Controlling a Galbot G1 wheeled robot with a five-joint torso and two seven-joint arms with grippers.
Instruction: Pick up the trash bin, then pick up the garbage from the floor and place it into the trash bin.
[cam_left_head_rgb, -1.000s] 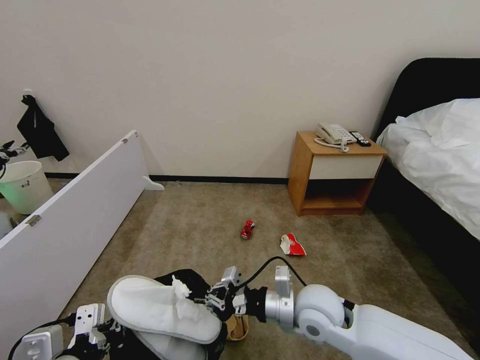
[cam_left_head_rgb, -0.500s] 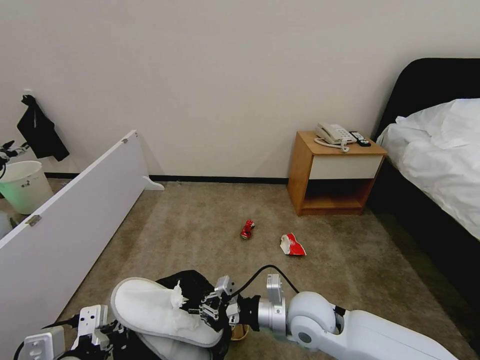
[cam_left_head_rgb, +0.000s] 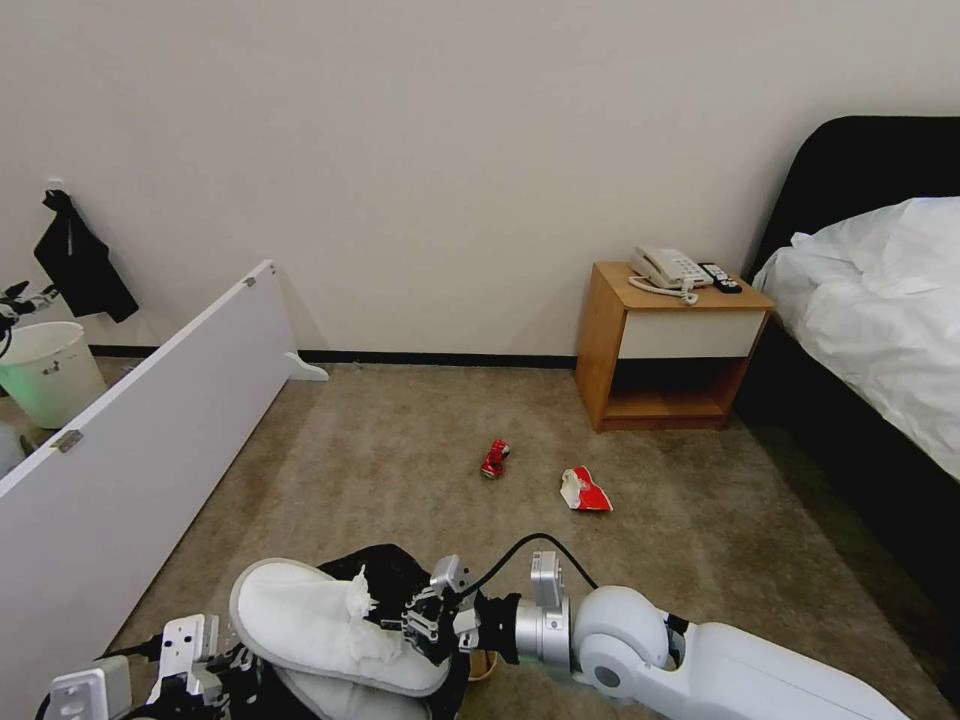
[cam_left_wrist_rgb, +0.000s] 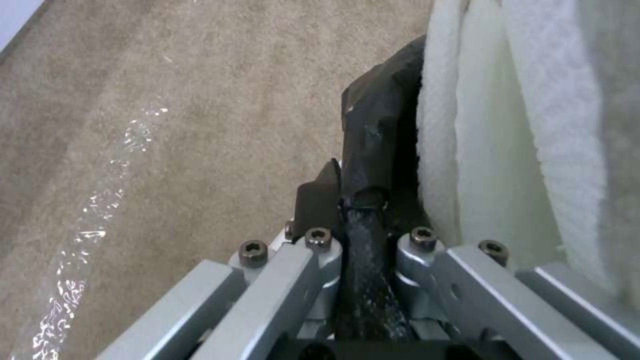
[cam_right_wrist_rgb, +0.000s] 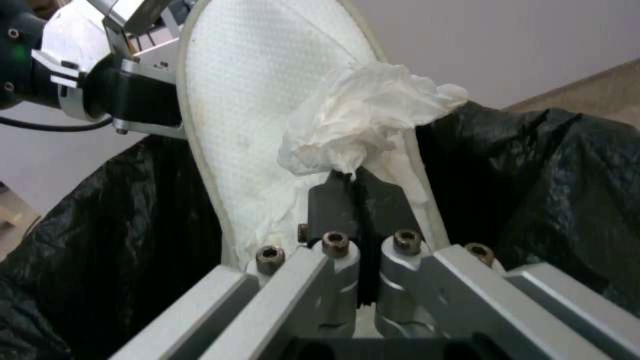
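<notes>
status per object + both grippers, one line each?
trash bin: held off the carpet, bag rim pinched.
left gripper: shut on the bin's bag rim.
right gripper: shut on the tissue.
tissue: crumpled, over the bin.
slipper: lying across the bin top.
red can: crushed, on the carpet.
wrapper: on the carpet.

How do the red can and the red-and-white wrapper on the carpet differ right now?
The red can is nearly all red, while the wrapper is white on one side and red on the other. The can is a small, narrow, crushed lump; the wrapper is wider and flatter, splayed open. The can lies farther from the robot and more to its left than the wrapper. Both lie loose on the carpet, apart, neither gripped.
</notes>
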